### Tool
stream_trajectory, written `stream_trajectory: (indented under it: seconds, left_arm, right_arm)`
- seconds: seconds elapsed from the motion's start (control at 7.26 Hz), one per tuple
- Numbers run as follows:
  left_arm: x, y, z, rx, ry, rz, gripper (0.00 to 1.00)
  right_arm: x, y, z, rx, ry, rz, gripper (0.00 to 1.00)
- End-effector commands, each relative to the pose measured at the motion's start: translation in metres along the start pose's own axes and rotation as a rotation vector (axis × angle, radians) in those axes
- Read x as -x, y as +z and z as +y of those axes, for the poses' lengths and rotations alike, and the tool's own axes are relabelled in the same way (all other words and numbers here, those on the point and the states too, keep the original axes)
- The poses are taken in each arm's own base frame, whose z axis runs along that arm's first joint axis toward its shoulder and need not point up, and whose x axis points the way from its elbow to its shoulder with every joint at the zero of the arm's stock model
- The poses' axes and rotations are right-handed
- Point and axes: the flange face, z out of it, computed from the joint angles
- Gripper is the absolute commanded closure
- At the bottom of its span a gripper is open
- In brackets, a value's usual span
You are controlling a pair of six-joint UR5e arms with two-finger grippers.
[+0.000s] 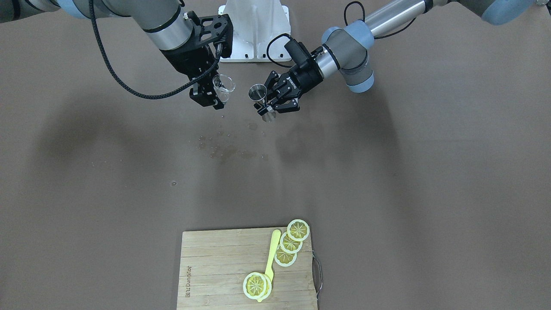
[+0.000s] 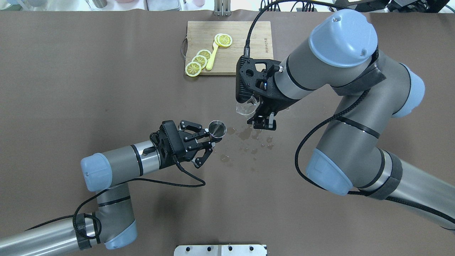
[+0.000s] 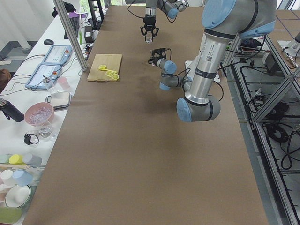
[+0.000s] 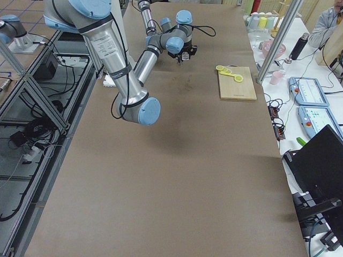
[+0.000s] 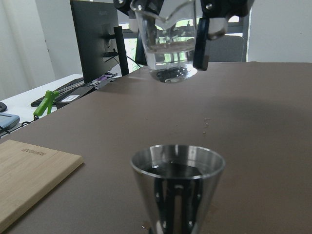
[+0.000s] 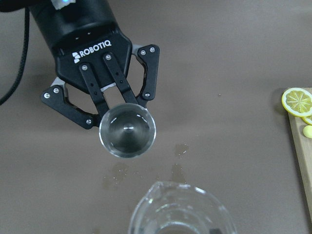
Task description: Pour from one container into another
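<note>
A: What is sitting where?

B: The table (image 2: 106, 71) is filling the frame, with the cutting board (image 2: 199, 35) lying at top centre; right of centre the right gripper (image 2: 265, 122) is pinching the glass cup (image 2: 247, 107), which is carrying a little liquid; lower left of it the left gripper (image 2: 212, 139) is clamping the jigger (image 2: 217, 128) at its waist, mouth up.

A: What is worrying you?

B: The cup is hanging apart from that small mouth; tipping from there is likely sending the stream onto the wet spots (image 2: 249, 135) below; a quick tilt is risking overflow too.
</note>
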Motion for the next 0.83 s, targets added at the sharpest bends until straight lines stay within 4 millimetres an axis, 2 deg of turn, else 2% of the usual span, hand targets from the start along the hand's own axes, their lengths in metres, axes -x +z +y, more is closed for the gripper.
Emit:
stream_trajectory:
  seconds: [0.0,0.28,0.69]
  left_arm:
    - [-0.001,0.000,0.000,-0.001,0.001,0.000,1.00]
    - [-0.001,0.000,0.000,-0.001,0.001,0.000,1.00]
    - [-0.002,0.001,0.000,0.001,0.001,0.001,1.00]
  right_arm:
    - [0.005,0.008,-0.017,0.037,0.001,0.003,1.00]
    - [-0.002,0.015,-0.025,0.062,0.008,0.015,1.00]
    - [-0.003,0.020,-0.025,0.114,0.025,0.013,1.00]
